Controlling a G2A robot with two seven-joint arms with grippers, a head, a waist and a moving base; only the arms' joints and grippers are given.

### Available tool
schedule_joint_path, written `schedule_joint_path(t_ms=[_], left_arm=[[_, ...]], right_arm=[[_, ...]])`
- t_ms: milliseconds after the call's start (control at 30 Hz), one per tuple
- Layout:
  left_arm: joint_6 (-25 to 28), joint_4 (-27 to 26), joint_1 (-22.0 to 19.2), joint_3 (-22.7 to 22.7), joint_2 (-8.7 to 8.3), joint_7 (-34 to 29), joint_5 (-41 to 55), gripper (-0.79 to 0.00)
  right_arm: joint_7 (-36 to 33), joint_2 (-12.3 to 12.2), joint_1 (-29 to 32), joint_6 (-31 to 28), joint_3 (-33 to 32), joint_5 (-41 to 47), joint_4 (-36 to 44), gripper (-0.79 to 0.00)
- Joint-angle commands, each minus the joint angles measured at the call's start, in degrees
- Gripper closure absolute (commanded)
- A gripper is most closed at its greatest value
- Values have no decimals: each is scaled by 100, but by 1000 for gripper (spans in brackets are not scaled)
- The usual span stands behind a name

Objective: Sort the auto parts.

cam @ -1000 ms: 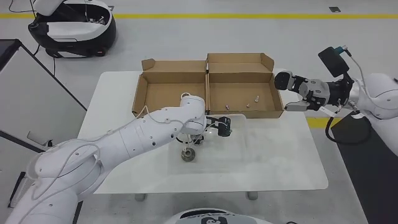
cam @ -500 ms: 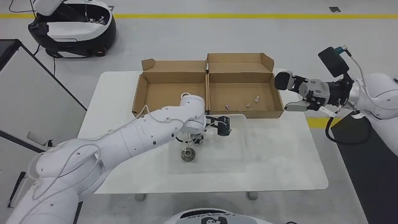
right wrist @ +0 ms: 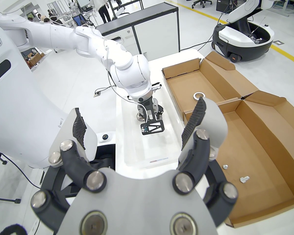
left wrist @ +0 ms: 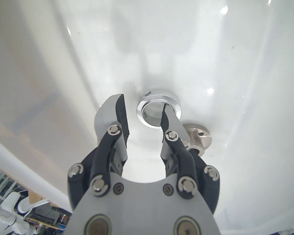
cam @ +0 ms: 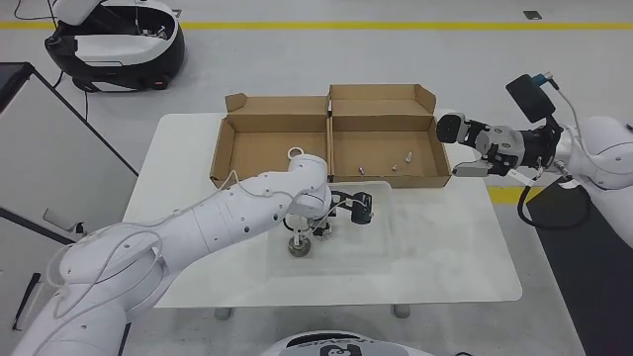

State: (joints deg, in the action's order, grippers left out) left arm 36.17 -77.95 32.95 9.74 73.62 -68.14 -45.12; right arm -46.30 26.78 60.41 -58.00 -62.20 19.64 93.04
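Left gripper (left wrist: 142, 103) low in clear tray (right wrist: 147, 152), jaws part open: one finger inside metal ring (left wrist: 158, 98), the other outside it. Flanged hub (left wrist: 199, 135) just beside the ring. Right gripper (cam: 456, 149) wide open, empty, beside cardboard box (cam: 381, 153) holding bolts (right wrist: 245, 179).

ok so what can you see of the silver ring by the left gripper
The ring is a shiny, thick-walled metal collar with a small hole in its side. It lies flat, bore up, on the white tray. The open left gripper straddles its wall, one finger over the bore.
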Motion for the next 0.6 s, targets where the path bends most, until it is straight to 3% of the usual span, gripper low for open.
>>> schedule_joint_path(t_ms=[0,567], left_arm=[[-20,14,-4,0,0,-19,-10,-360],[-129,141,12,0,47,-128,-17,-296]], right_arm=[[0,0,0,0,0,0,0,-785],[0,0,0,0,0,0,0,-785]])
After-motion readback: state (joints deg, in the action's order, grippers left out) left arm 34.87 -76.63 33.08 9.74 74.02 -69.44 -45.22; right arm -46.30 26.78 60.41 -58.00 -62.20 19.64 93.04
